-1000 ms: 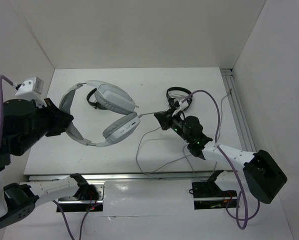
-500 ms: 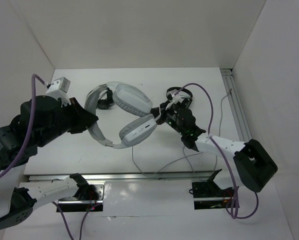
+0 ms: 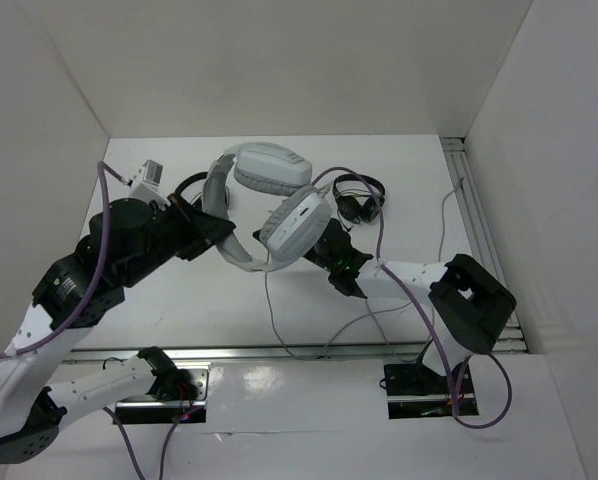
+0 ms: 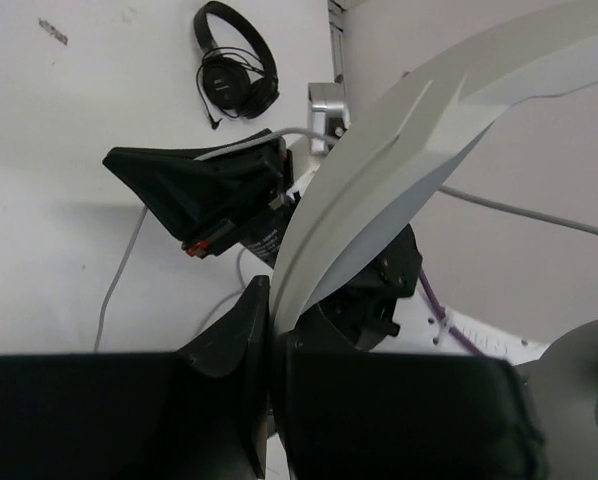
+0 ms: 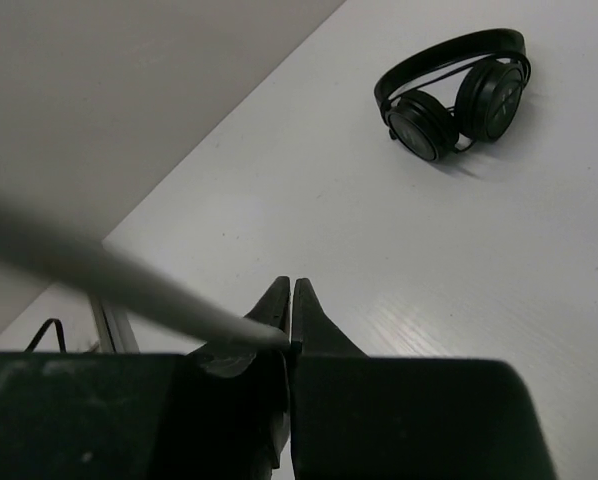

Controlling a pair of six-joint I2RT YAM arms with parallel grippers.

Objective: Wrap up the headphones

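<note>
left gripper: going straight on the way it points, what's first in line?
Probably the right gripper, directly ahead of the left gripper, which is shut on the headphones band. Depth is unclear; the black headphones lie farther on.

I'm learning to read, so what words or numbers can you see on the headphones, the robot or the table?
Nothing can be read anywhere: no words, numbers or signs.
White headphones: plain, nothing written.
Black headphones: no label shows.
Small red mark on the right gripper: too blurred to read.
</note>
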